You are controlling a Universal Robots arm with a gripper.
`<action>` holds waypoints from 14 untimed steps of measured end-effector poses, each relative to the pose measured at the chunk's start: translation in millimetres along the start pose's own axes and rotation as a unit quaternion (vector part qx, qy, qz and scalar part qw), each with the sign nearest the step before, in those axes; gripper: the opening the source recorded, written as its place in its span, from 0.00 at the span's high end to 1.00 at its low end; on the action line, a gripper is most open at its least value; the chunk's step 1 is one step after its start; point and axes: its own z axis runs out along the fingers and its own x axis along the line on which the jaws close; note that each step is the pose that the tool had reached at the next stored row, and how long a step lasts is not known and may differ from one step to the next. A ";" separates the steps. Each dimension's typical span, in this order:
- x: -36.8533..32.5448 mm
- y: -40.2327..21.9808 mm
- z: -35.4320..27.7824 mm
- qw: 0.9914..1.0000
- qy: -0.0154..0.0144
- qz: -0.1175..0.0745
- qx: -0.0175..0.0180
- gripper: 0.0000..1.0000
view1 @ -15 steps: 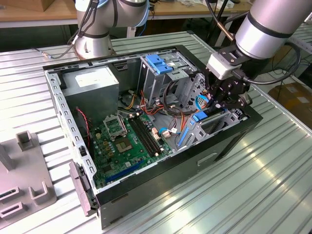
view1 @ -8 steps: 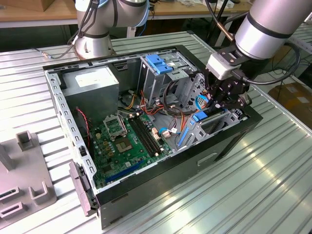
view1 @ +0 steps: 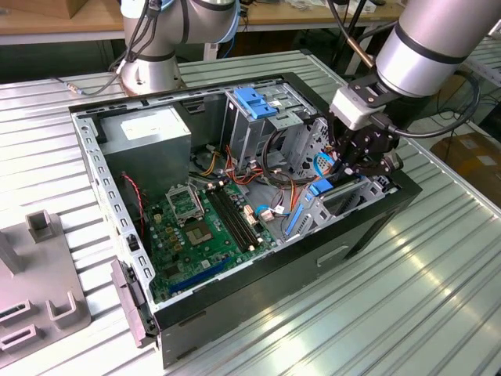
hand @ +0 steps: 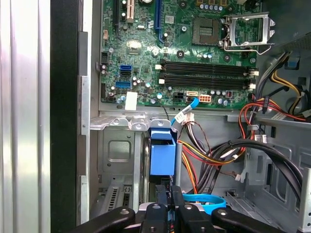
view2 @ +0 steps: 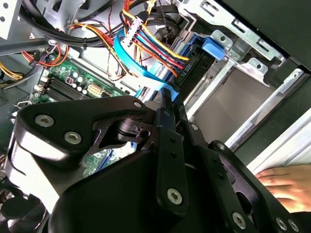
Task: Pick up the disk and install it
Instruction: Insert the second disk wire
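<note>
Blue-railed disk (hand: 162, 154) (one) in gripper (hand: 165, 206)

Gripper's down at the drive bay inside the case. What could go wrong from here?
1. Snag: the light-blue cable and the coloured wire bundle lie right by the gripper, so a move could catch or tug them.
2. Pinch: a person's hand rests just outside the case, likely close to the arm's path.

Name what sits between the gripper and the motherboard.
In the first wrist view, a blue plastic block and then a silver metal bracket lie between the gripper and the motherboard.
</note>
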 end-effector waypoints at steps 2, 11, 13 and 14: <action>0.0 0.0 0.1 1.000 0.000 0.000 0.000 0.84; -0.4 -0.1 -1.4 1.000 0.000 0.003 0.000 0.84; -0.5 -0.2 -2.1 1.000 0.000 0.004 0.000 0.84; -0.5 -0.2 -2.4 1.000 0.000 0.005 0.000 0.84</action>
